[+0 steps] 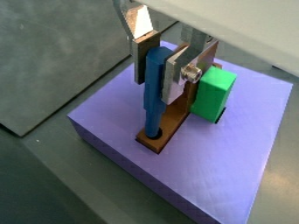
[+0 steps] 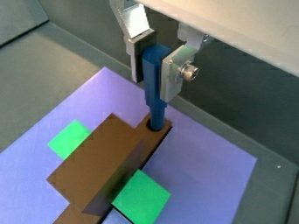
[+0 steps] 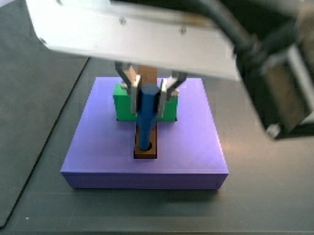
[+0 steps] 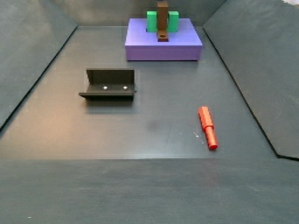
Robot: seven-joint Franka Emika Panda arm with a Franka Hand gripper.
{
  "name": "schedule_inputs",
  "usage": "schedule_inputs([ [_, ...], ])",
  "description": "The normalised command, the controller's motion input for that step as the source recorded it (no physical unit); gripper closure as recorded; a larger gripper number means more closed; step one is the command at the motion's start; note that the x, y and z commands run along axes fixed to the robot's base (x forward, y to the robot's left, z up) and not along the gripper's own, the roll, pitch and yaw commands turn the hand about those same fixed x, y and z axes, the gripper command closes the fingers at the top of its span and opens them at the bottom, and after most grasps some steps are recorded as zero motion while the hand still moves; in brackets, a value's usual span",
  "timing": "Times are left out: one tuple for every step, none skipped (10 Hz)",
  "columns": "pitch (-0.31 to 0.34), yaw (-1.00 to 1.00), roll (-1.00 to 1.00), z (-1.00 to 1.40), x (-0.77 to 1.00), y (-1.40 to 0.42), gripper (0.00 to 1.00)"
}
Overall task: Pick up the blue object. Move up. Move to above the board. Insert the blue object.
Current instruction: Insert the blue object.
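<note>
The blue object [image 1: 153, 87] stands upright between the fingers of my gripper [image 1: 158, 61]. Its lower end sits in the round hole at the end of the brown board [image 1: 176, 122]. Both wrist views show the silver plates pressed against its upper part, so the gripper [image 2: 158, 61] is shut on the blue object [image 2: 153, 83]. The board [image 2: 105, 166] passes through the green block [image 2: 140, 197]. In a side view the gripper [image 3: 147, 90] hangs over the board [image 3: 145, 151] with the blue object [image 3: 147, 115] pointing down into it.
The board and green block [image 3: 123, 103] rest on the large lavender slab [image 3: 185, 138], which stands at the far end of the dark floor [image 4: 163, 48]. The fixture [image 4: 108, 85] stands mid-floor. A red peg [image 4: 208, 128] lies to its right.
</note>
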Motion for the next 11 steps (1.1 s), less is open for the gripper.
schedule_inputs([
  [0.0,0.0,0.12,-0.27,0.16,0.0,1.0],
  [0.0,-0.01,0.14,-0.21,0.15,0.0,1.0],
  [0.0,0.0,0.1,-0.28,0.03,0.0,1.0],
  [0.0,0.0,0.12,-0.32,0.0,-0.03,1.0],
  [0.0,0.0,0.16,-0.37,0.0,-0.06,1.0],
  [0.0,0.0,0.17,-0.42,0.0,-0.06,1.0],
  [0.0,0.0,0.14,-0.43,0.0,-0.09,1.0],
  [0.0,0.0,0.09,-0.44,0.0,-0.08,1.0],
  [0.003,0.0,0.03,-0.44,0.04,-0.05,1.0],
  [0.046,-0.03,0.0,-0.03,0.07,0.0,1.0],
  [0.0,0.0,0.0,0.0,0.0,0.0,1.0],
])
